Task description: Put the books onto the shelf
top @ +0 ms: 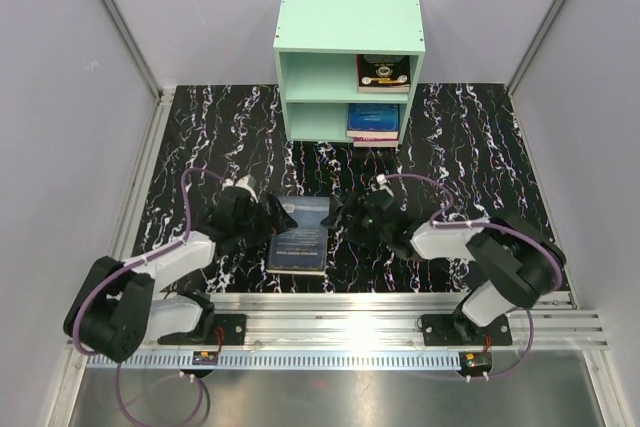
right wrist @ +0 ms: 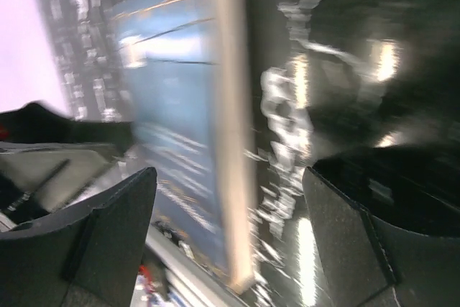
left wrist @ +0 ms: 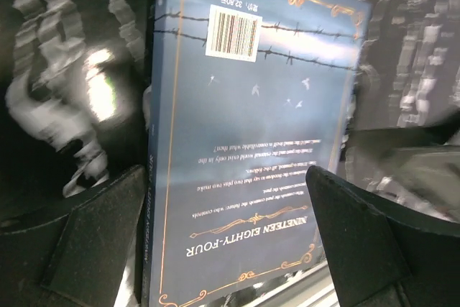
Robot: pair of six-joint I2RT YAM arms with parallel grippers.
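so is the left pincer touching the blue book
Cannot tell. In the left wrist view the open left pincer straddles the dark blue book, its fingers right at the edges, but no plain contact or gap shows.

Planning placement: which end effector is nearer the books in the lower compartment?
Right. Right end effector: almost straight before those books; left end effector: farther off to their left.

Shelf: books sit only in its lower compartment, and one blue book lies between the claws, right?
No: the top view shows a dark book in the shelf's upper compartment too. One blue book does lie between the left claw and right claw.
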